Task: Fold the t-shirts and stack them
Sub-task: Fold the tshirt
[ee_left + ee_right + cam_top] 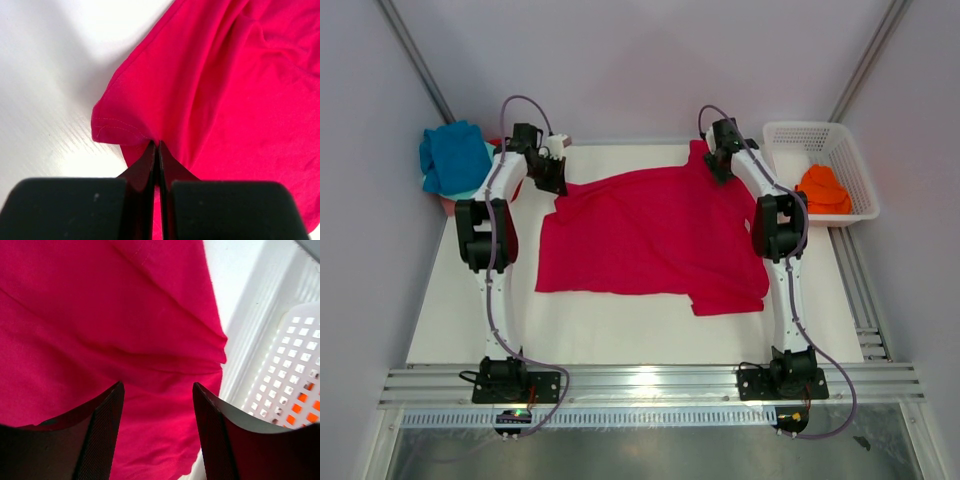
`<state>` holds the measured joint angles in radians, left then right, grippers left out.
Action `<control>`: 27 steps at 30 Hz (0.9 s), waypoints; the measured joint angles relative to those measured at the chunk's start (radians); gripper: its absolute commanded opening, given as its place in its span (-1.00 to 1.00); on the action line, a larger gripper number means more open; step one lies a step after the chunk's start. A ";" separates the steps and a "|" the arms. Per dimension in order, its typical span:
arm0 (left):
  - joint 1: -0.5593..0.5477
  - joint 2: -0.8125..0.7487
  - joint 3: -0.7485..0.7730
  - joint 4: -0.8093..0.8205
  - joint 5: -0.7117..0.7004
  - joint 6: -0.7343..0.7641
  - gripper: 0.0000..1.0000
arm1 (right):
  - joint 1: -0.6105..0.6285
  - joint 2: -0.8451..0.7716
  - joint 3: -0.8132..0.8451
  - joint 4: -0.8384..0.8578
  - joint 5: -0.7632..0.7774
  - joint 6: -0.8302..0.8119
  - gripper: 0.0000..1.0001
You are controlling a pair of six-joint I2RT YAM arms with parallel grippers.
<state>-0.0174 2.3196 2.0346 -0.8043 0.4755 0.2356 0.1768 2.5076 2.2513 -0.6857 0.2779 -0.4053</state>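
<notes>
A large crimson t-shirt (650, 235) lies spread and wrinkled across the white table (620, 330). My left gripper (552, 180) is at the shirt's far left corner. In the left wrist view its jaws (156, 146) are pressed together on a pinch of crimson cloth (225, 90) beside the bottom hem (115, 127). My right gripper (718, 165) hovers over the shirt's far right corner. In its wrist view the gripper (157, 387) is open, with the crimson t-shirt (100, 315) lying under the gap and nothing gripped.
A blue and teal pile of t-shirts (455, 155) sits at the far left edge. A white lattice basket (820, 130) at the far right holds an orange t-shirt (823, 188); its wall (295, 375) is close to my right gripper.
</notes>
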 measured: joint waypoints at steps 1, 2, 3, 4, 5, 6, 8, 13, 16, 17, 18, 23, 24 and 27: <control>0.000 -0.002 -0.003 0.000 0.000 0.000 -1.00 | 0.000 0.004 0.000 0.000 -0.002 -0.002 0.23; 0.000 -0.004 -0.005 0.000 0.001 0.000 -1.00 | 0.000 0.011 0.000 -0.001 -0.005 -0.005 0.23; 0.000 -0.006 -0.006 0.001 0.002 0.000 -1.00 | 0.000 0.016 0.000 -0.002 -0.008 -0.007 0.22; 0.000 -0.007 -0.007 0.000 0.004 0.000 -1.00 | 0.000 0.019 0.000 -0.001 -0.010 -0.009 0.22; 0.000 -0.008 -0.008 0.001 0.005 -0.001 -1.00 | 0.000 0.020 0.002 -0.002 -0.011 -0.012 0.23; 0.000 -0.008 -0.008 0.002 0.007 -0.001 -1.00 | 0.000 0.020 0.003 -0.002 -0.016 -0.014 0.23; 0.000 -0.008 -0.008 0.003 0.009 -0.002 -1.00 | 0.000 0.020 0.004 -0.003 -0.022 -0.020 0.23; 0.000 -0.008 -0.008 0.004 0.019 -0.015 -1.00 | 0.000 0.020 0.006 -0.008 -0.042 -0.043 0.21; 0.000 -0.008 -0.008 0.004 0.024 -0.019 -1.00 | -0.001 0.022 0.013 -0.028 -0.076 -0.064 -0.33; 0.000 -0.008 -0.008 0.003 0.024 -0.019 -1.00 | -0.001 0.024 0.019 -0.038 -0.090 -0.078 -0.68; 0.000 -0.008 -0.008 0.003 0.024 -0.019 -1.00 | -0.001 0.029 0.023 -0.048 -0.108 -0.082 -0.88; 0.000 -0.010 -0.008 0.003 0.027 -0.019 -1.00 | -0.001 0.037 0.029 -0.075 -0.142 -0.099 -0.94; 0.000 -0.010 -0.008 0.003 0.027 -0.019 -1.00 | -0.001 0.037 0.029 -0.076 -0.147 -0.101 -0.94; 0.000 -0.013 -0.008 0.003 0.027 -0.019 -1.00 | -0.004 0.036 0.027 -0.075 -0.160 -0.104 -0.94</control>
<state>-0.0174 2.3062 2.0262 -0.8009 0.5030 0.2161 0.1730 2.5439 2.2780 -0.7609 0.1177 -0.5091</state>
